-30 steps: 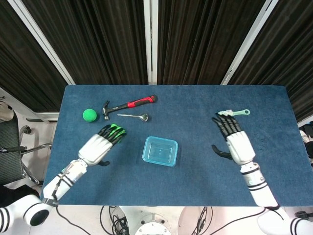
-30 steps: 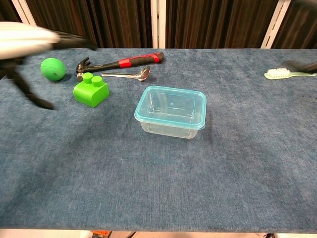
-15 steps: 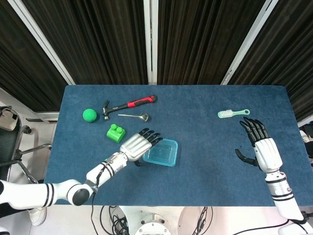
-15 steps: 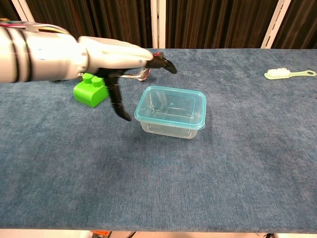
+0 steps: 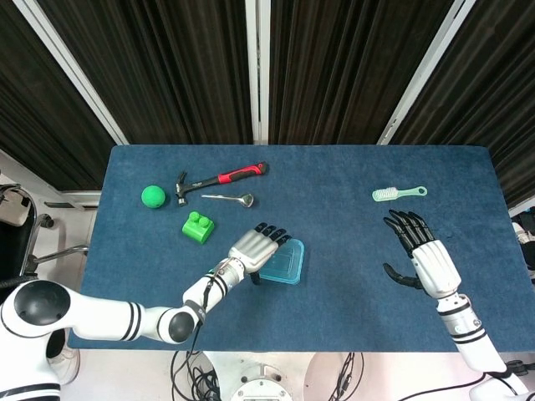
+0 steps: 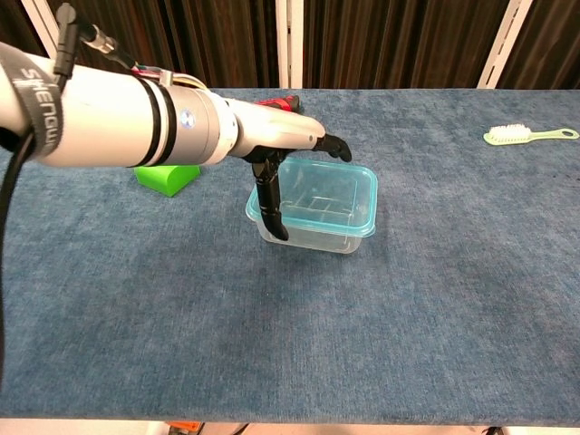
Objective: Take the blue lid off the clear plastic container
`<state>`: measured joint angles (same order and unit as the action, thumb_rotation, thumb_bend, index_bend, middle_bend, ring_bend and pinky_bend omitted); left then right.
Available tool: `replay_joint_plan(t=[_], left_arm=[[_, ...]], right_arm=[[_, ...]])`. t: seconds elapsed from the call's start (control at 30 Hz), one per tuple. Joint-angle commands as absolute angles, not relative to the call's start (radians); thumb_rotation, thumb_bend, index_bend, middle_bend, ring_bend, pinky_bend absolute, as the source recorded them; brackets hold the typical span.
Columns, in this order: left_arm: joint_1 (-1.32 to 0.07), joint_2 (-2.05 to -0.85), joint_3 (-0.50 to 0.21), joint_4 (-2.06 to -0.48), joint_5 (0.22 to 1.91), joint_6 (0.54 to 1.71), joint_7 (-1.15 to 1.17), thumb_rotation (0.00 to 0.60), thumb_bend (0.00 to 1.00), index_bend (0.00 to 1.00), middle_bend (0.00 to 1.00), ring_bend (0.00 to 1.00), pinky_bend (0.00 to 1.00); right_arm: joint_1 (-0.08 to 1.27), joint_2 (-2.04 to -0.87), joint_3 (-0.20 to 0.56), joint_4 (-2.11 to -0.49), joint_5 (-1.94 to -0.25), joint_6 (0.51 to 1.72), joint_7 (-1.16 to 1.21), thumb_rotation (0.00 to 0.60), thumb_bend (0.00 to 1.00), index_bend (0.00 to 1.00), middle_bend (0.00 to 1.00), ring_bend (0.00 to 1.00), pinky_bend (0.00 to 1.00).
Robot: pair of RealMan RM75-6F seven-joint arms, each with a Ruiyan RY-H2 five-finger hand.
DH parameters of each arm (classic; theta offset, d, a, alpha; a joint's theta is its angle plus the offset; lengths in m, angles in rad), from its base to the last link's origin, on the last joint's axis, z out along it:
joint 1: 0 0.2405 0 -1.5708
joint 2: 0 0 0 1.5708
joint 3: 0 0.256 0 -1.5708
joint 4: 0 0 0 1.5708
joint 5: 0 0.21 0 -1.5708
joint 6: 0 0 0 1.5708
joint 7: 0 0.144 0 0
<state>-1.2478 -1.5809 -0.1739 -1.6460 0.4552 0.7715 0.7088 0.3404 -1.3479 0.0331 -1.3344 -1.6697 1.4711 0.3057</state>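
The clear plastic container (image 5: 282, 264) with its blue lid (image 6: 327, 192) stands at the table's middle, lid on. My left hand (image 5: 256, 246) reaches over the lid's left part with fingers (image 6: 319, 141) stretched out and apart. Its thumb (image 6: 270, 205) hangs down beside the container's left wall. I cannot tell whether it touches the container, and it holds nothing. My right hand (image 5: 421, 257) hovers palm down over the table's right side, fingers spread and empty, well away from the container. It does not show in the chest view.
A green block (image 5: 197, 225) lies left of the container. Behind it are a green ball (image 5: 152, 195), a red-handled hammer (image 5: 222, 179) and a metal spoon (image 5: 231, 199). A pale green brush (image 5: 399, 194) lies at the back right, also seen as brush (image 6: 529, 135).
My left hand has swept right from the green block to above the container's left edge. My right hand moved right, then shifted slightly left.
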Motion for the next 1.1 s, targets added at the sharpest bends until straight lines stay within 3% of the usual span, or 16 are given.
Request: replay_joint_plan(t=[0.03,0.2,0.4,0.73,0.9,1.1], left_arm=[[-1.258,-1.58,-0.171,-1.636,0.437,0.761,0.684,0.6,0.0,0.0,0.0,0.0,0.0],[-1.278,-1.586,-0.161,-1.598,0.427,0.731,0.648,0.6,0.0,0.0,0.01,0.0,0.0],[-1.283,-1.618,-0.151,-1.553,0.436,0.754,0.612,0.6,0.0,0.1,0.2,0.14,0.1],[-1.29,-1.631,-0.139,-1.531,0.437,0.76,0.579,0.6,0.0,0.14,0.22,0.15,0.13],[-1.29,-1.633,-0.134,-1.525,0.445,0.756,0.561,0.6,0.0,0.14,0.22,0.15,0.13],[-1.287,-1.633,-0.131,-1.518,0.457,0.751,0.539,0.6,0.0,0.14,0.22,0.15,0.13]], right_arm=[[0.355,-1.374,0.03,-1.324,-1.683,1.457,0.285,0.6,0.22,0.0,0.0,0.0,0.0],[0.396,-1.416,0.022,-1.32,-1.716,1.414,0.278,0.6,0.22,0.0,0.0,0.0,0.0],[0.461,-1.506,0.019,-1.275,-1.756,1.356,0.261,0.6,0.22,0.0,0.0,0.0,0.0],[0.523,-1.669,0.024,-1.135,-1.784,1.342,0.232,0.6,0.21,0.0,0.0,0.0,0.0],[0.517,-1.765,0.021,-1.016,-1.792,1.396,0.217,0.6,0.09,0.0,0.0,0.0,0.0],[0.515,-1.848,0.016,-0.921,-1.785,1.429,0.25,0.6,0.04,0.0,0.0,0.0,0.0]])
